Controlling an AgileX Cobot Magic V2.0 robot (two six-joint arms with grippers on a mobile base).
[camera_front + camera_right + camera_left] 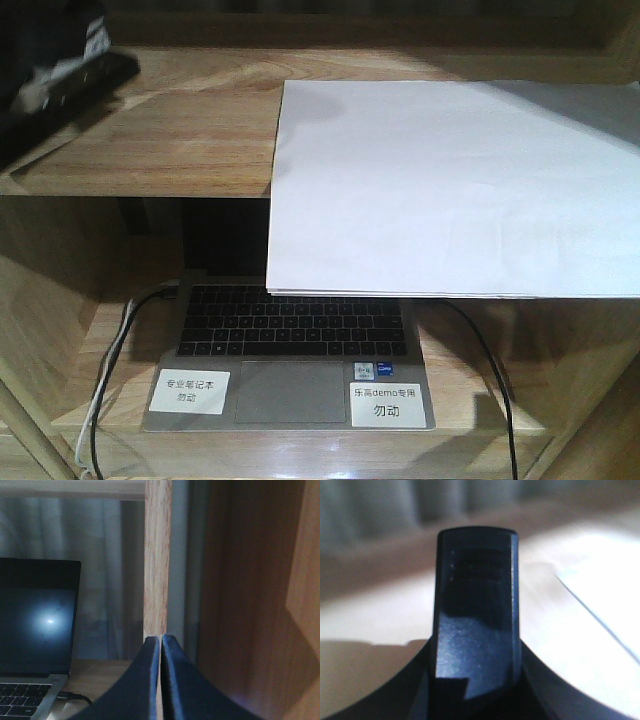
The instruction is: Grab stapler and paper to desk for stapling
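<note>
**Left gripper (pixel 475 690) clamped on stapler (pixel 475 605); right gripper (pixel 160 641) pressed together**

Left wrist view. Two dark fingers (pixel 395 695) curve up from the bottom edge, one on each side of a black ridged block, the stapler, and touch its flanks. The block stands upright and close to the lens, and it is fairly sharp. Behind it lies a pale wood surface (pixel 380 615), with the white paper (pixel 610 580) at the right, one long edge running diagonally. The background is a soft grey blur.

Right wrist view. Both fingers meet along a thin centre seam with nothing between them. Directly behind them rises a light-wood post (pixel 157 555). A brown side panel (pixel 250 605) fills the right. At the left an open laptop (pixel 35 615) shows a dark screen with one glare spot, and a cable (pixel 75 696) is plugged into its side. Grey curtain folds (pixel 110 555) hang beyond.

Front view. The shelf unit's upper board (pixel 180 130) carries the paper, whose near edge juts past the board's front lip. A black mass occupies the top left corner, and its parts cannot be told apart. On the lower board sits the laptop with two white labels (pixel 189 391) on its palm rest.
</note>
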